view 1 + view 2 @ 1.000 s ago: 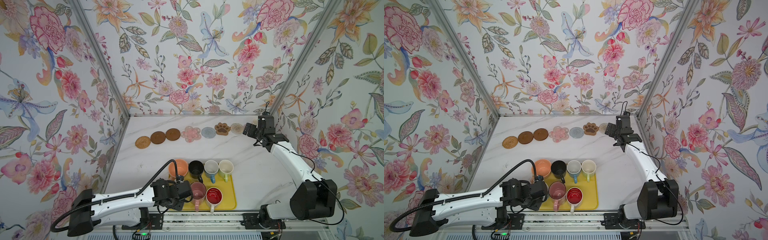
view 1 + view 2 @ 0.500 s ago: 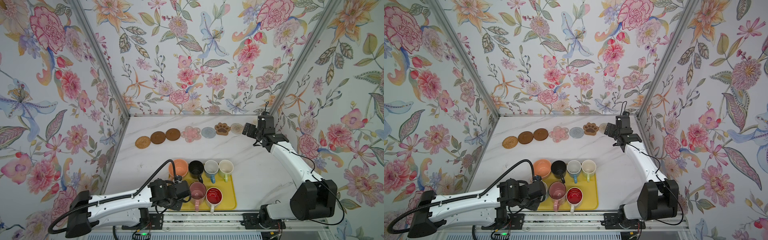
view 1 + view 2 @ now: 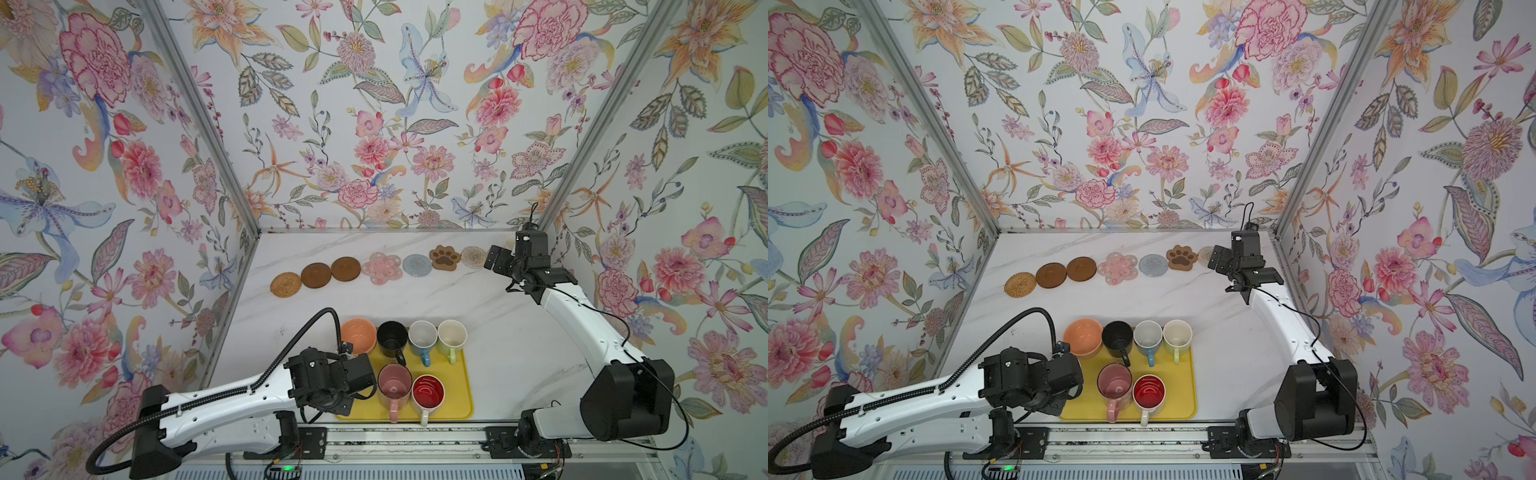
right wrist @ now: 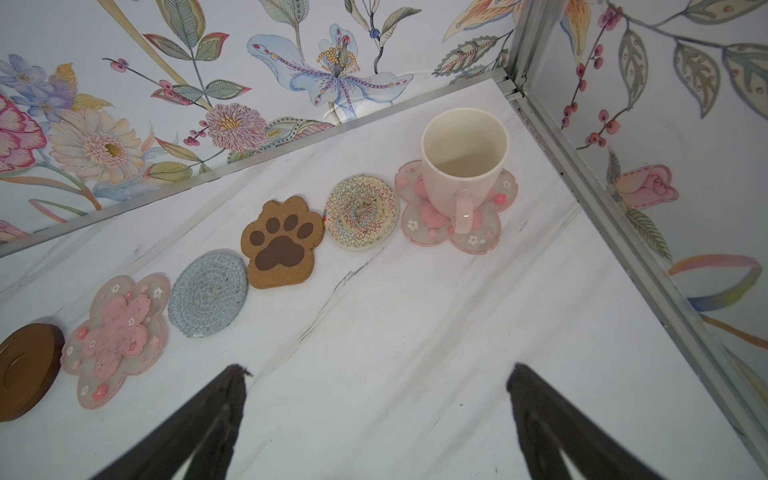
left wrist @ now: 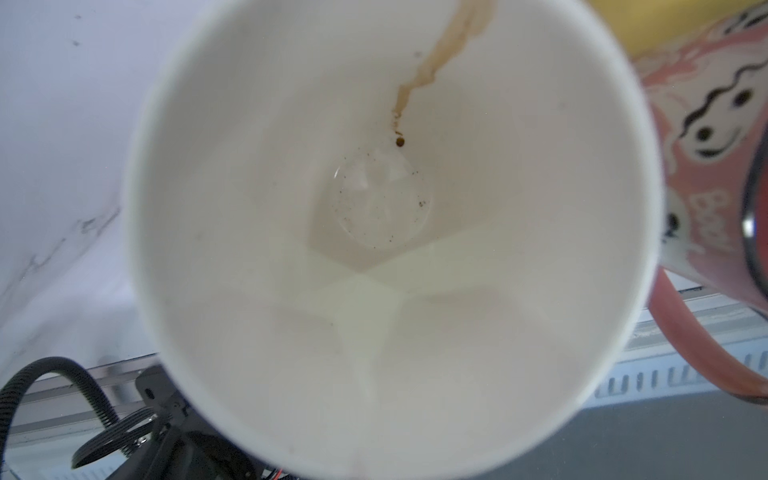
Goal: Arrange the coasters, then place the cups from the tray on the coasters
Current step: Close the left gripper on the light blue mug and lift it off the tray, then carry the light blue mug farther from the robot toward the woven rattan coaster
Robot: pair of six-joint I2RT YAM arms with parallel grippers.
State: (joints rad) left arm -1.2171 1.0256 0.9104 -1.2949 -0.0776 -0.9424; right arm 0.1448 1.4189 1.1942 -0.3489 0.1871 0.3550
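Left wrist view: white cup [image 5: 374, 299] in the closed left claw [image 3: 360, 375]; the pink-handled cup [image 4: 459, 183] beside it.

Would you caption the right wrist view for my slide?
Open right gripper faces a white cup on pink flower coaster.

Coasters [image 3: 417, 264] lie in one row, left to right, along the back of the table [image 3: 519, 345]. One cup [image 4: 465, 162] stands on the rightmost coaster [image 4: 473, 241] (back right corner). Tray [image 3: 455, 395] sits front centre: four cups [image 3: 422, 338] behind, two cups [image 3: 395, 384] before.
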